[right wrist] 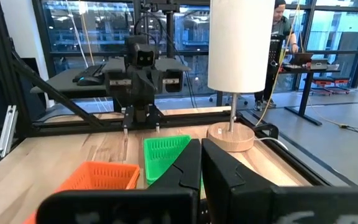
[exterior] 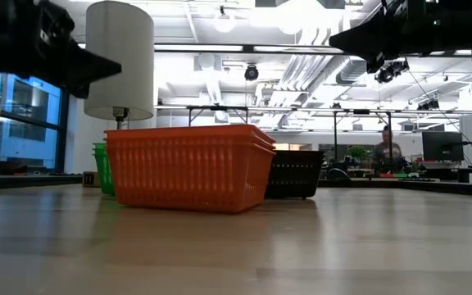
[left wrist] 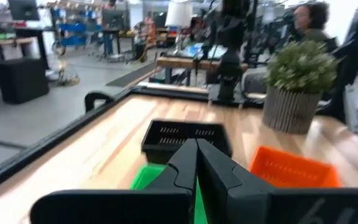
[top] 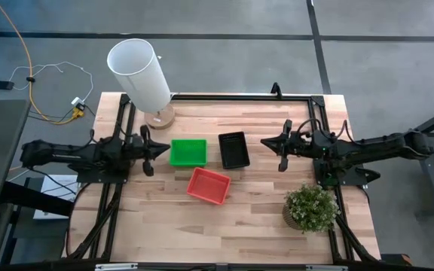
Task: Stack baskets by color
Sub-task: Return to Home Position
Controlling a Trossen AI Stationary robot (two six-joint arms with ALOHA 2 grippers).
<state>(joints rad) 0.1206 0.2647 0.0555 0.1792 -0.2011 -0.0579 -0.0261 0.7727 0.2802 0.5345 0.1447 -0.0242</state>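
You find no readable text, labels, brands, numbers or signs on anything in these views.

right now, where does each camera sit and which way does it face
high: above the table, looking straight down; both arms show, left gripper and right gripper flanking the green stack and black stack.
low: at table-top height, looking level across; red stack nearest, arms dark overhead.
left wrist: on the left arm, facing the plant past its own shut fingers.
right wrist: on the right arm, facing the white cylinder past its own shut fingers.
shared: both wrist views show the red stack.
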